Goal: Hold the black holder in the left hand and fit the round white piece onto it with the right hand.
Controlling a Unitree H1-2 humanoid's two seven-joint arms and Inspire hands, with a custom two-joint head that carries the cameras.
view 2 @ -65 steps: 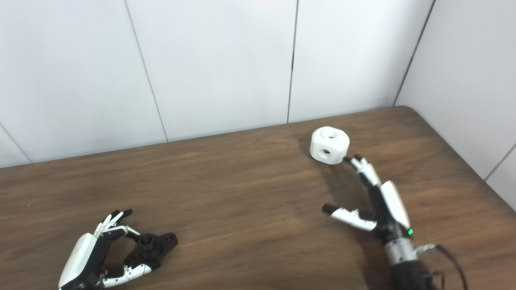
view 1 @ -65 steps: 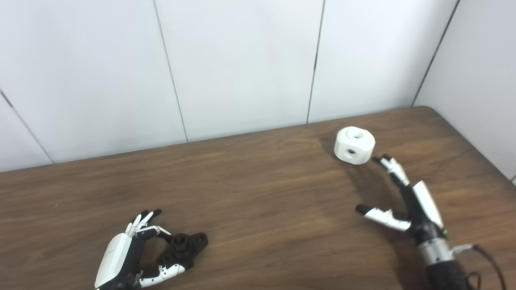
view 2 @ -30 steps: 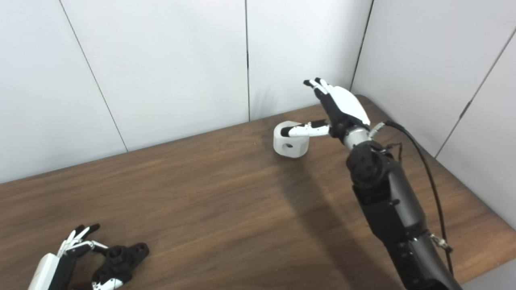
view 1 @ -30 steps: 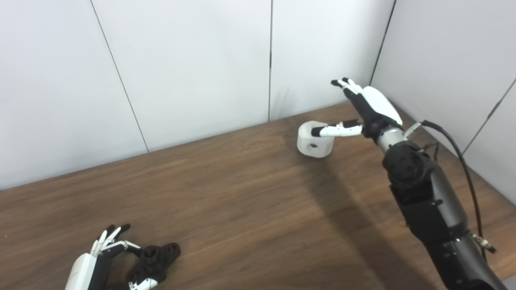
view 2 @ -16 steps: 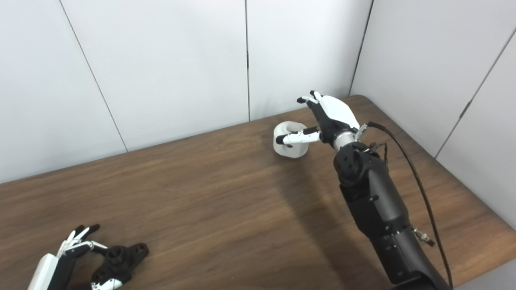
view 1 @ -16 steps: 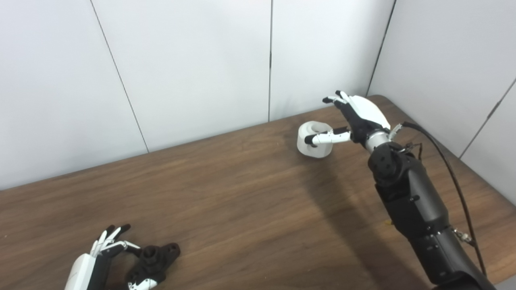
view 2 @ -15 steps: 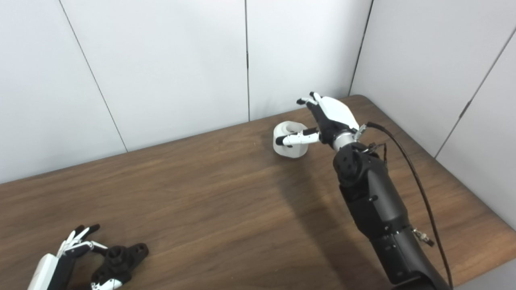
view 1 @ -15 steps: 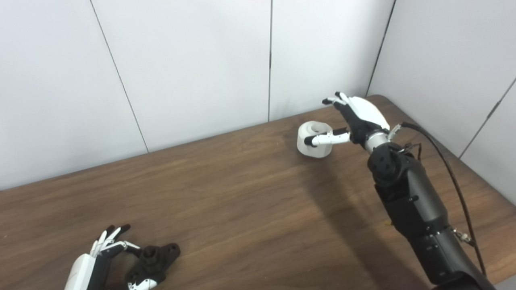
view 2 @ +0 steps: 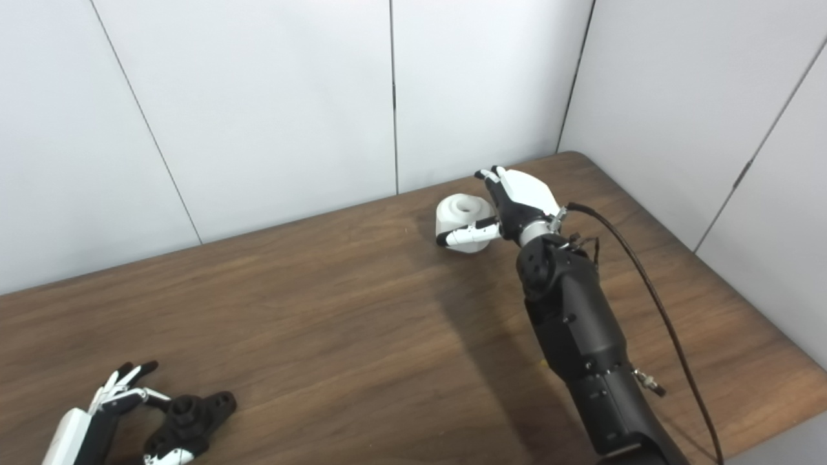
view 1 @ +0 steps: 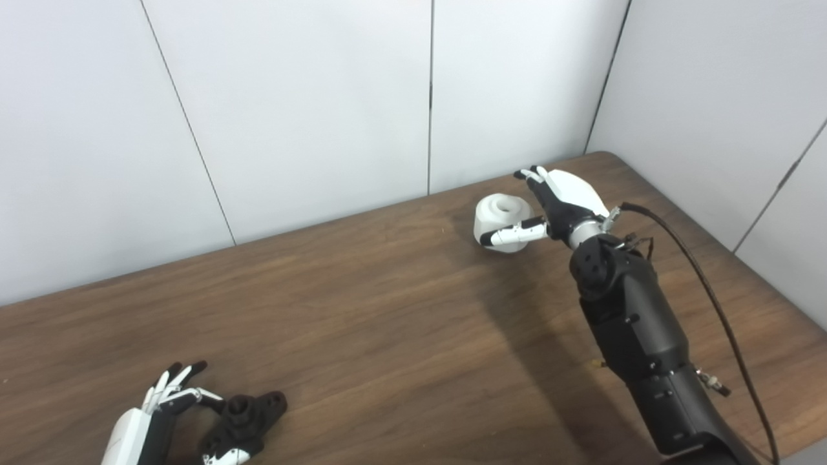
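The round white piece sits on the table at the far right, near the back wall. My right hand reaches down around it: the thumb lies across its front face, while the fingers curl above its back right side, still spread. The black holder rests on the table at the near left edge. My left hand lies beside it, partly cut off by the frame. Its index finger and thumb are closed on the holder, gripping it between them.
The brown wooden table runs to white wall panels at the back and right. Its rounded right corner is just behind my right hand. A black cable trails along my right forearm.
My right hand has dropped lower and closer onto the white piece, with the thumb now across its front. The left hand and the black holder have not moved.
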